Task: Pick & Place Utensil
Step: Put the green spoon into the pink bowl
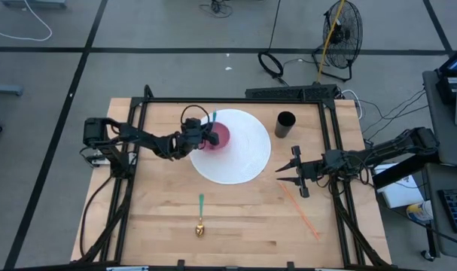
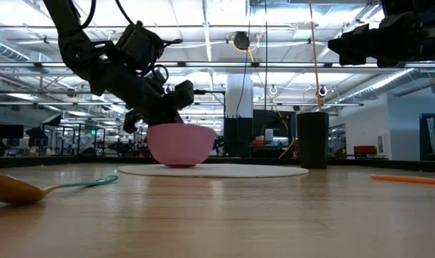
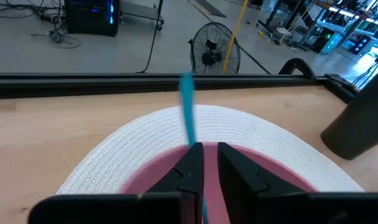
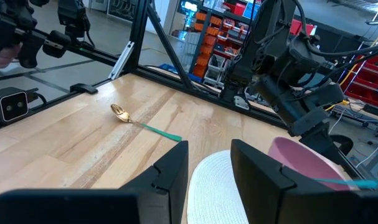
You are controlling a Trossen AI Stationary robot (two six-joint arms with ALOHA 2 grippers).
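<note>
Now, with the left hand [image 3: 204, 163] over the pink bowl [image 1: 217, 136] on the white mat [image 1: 243, 154], its fingers barely parted around the teal-handled utensil [image 3: 188, 115], it should finish loosening and lift straight up, while the right hand [image 1: 295, 172] waits open beside the mat.

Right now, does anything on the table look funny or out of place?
Yes. A gold spoon with a teal handle lies alone on the bare wood, just in front of the white placemat. An orange straw lies loose near the right gripper.
</note>
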